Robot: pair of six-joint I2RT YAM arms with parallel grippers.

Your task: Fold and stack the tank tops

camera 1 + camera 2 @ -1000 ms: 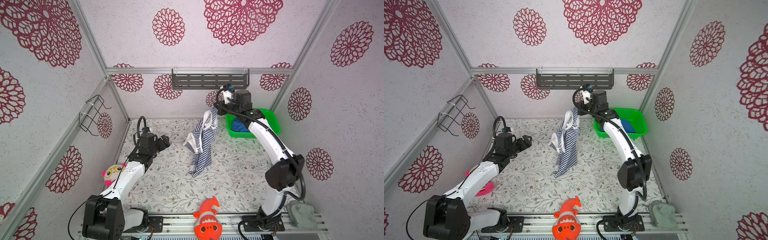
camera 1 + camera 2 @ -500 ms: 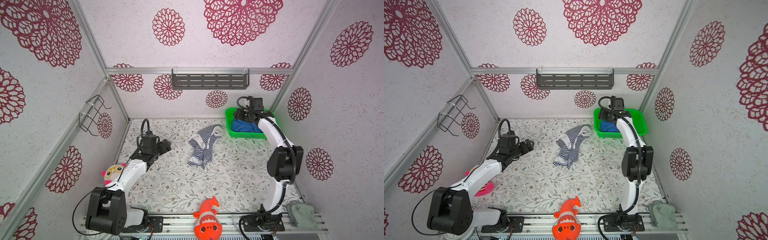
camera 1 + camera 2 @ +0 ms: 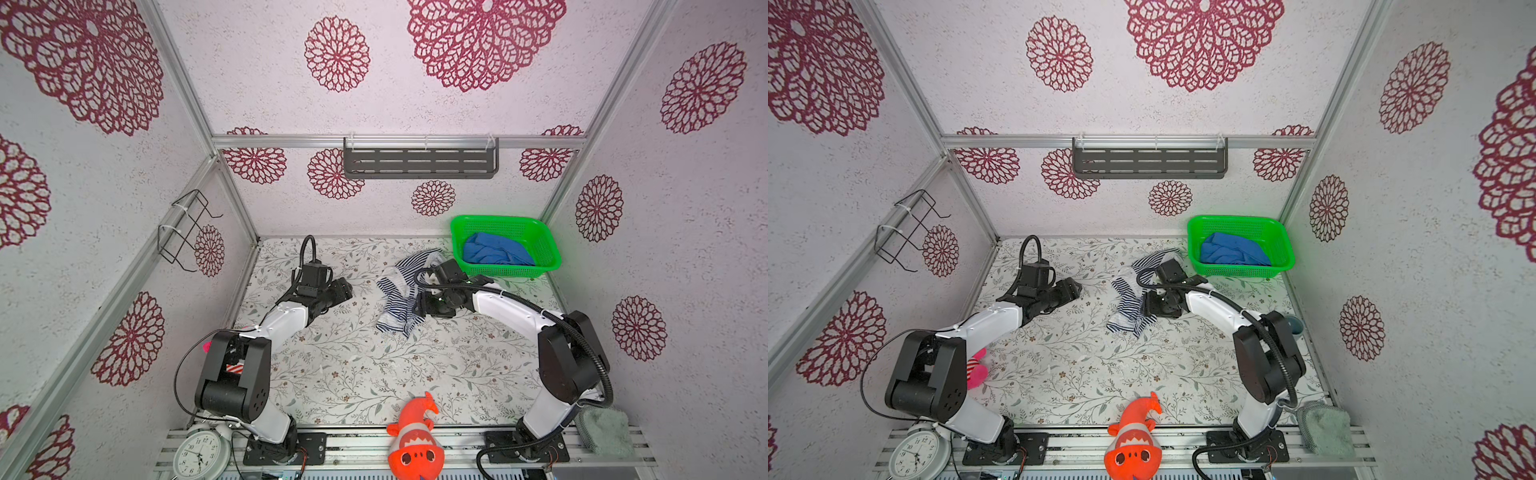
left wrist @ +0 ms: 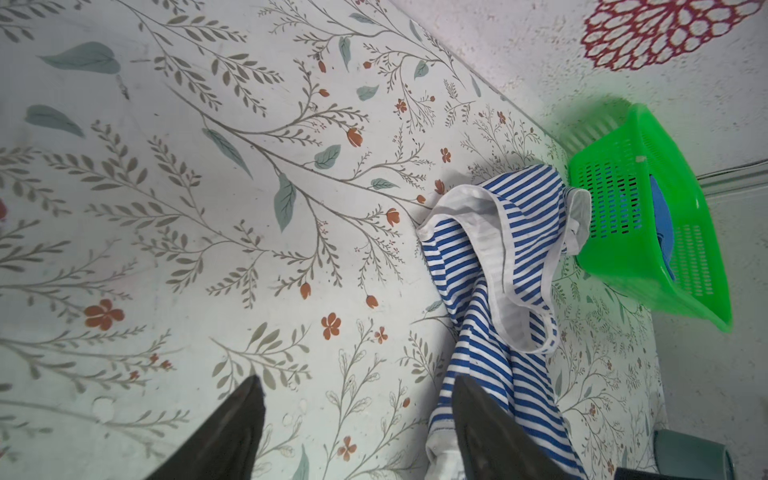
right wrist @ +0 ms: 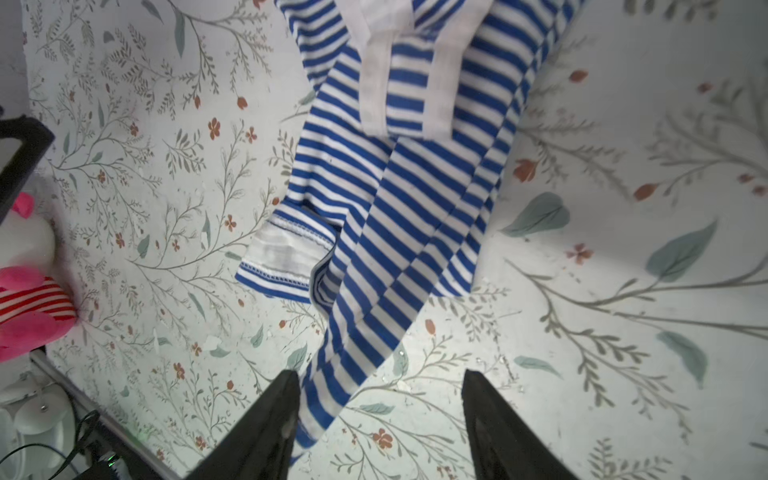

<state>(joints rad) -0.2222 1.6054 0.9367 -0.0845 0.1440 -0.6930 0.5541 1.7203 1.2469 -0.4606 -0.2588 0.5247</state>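
— Where is the striped tank top [image 3: 398,297]?
— Crumpled on the flowered table [image 3: 353,374], a little right of the middle and towards the far side. Its far end lies just beside the green basket [image 3: 498,219]; whether the two touch, I cannot tell.
— And the plain one?
— The royal blue tank top [image 3: 494,251] is bunched up inside that basket, in the far right corner.
— What about the right gripper [image 3: 420,311]?
— It is down at the right edge of the striped heap, pointing left. Its black fingers [image 5: 270,415] stand well apart, and a corner of the striped cloth lies on the table between them, close to one finger. Nothing is pinched.
— And the left gripper [image 3: 347,289]?
— Over bare table to the left of the garment, apart from it and aimed towards it. Its jaws are spread too and hold nothing.
— Anything else lying about?
— An orange fish plush [image 3: 411,436] at the near edge in the middle, an alarm clock [image 3: 201,455] at the near left, a fuzzy grey-green towel [image 3: 604,430] at the near right, and a pink soft toy [image 3: 976,368] half hidden at the left edge of the table.
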